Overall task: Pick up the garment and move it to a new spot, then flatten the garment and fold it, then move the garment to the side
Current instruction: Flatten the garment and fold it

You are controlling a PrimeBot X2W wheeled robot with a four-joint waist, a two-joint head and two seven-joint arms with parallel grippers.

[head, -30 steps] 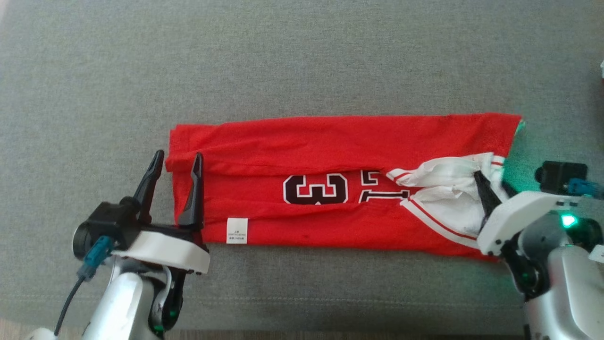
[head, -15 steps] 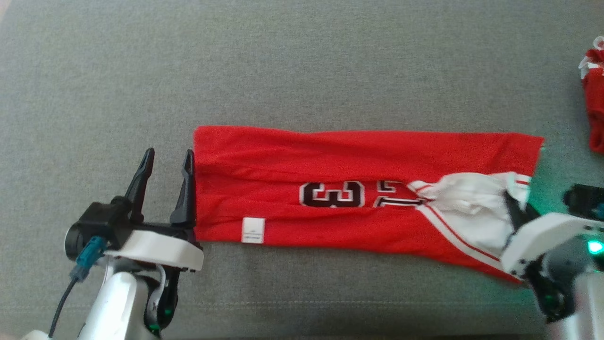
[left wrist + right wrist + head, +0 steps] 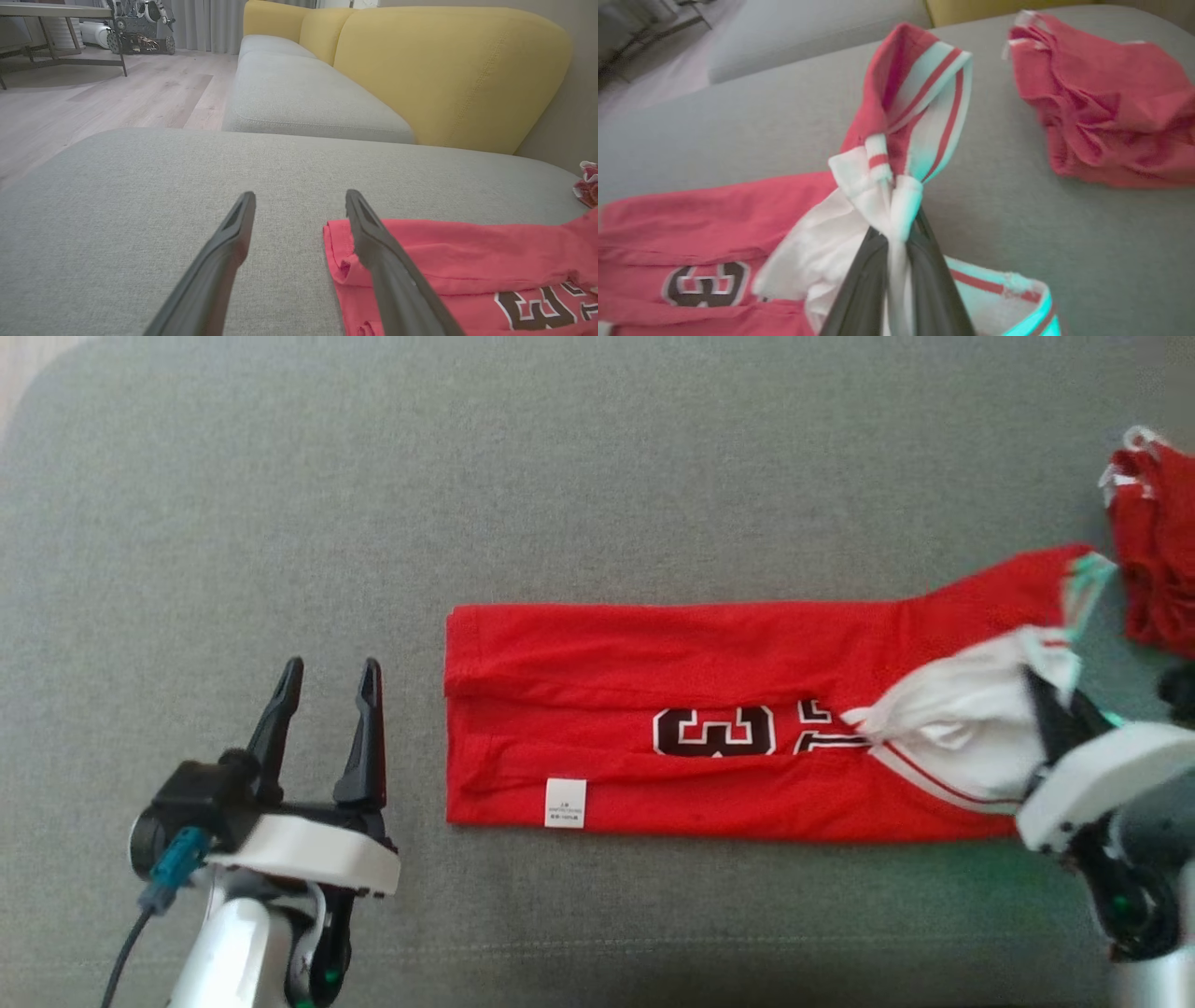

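Pinching the garment [image 3: 653, 658] by a bunch of white, striped trim at its 3 o'clock end, the right end effector [image 3: 1050, 709] is closed tight on the cloth. Its wrist view shows the trim gathered into a narrow twist between the tips. The rest of the garment lies as a long folded red band across the middle of the grey sofa cushion [image 3: 467, 476], with the number showing and a white label [image 3: 565, 803] near its 9 o'clock end. The left end effector [image 3: 327, 674] hovers at 8 o'clock, spread wide and empty, just clear of that end.

The main risk is probably the single-ended hold. With the 9 o'clock end free, any pull toward 3 o'clock would drag the band over the cushion. Friction could then peel open the flap folded along its 12 o'clock edge or bunch the layers. The grip seems to take in only trim, not the full stack, so the lower layers may lag and skew, or the thin twist may slip out. A second red cloth [image 3: 1153, 551] lies crumpled at 2 o'clock, just beside the garment's raised corner. A move that way could catch it, shove it, or set the garment down on top of it.
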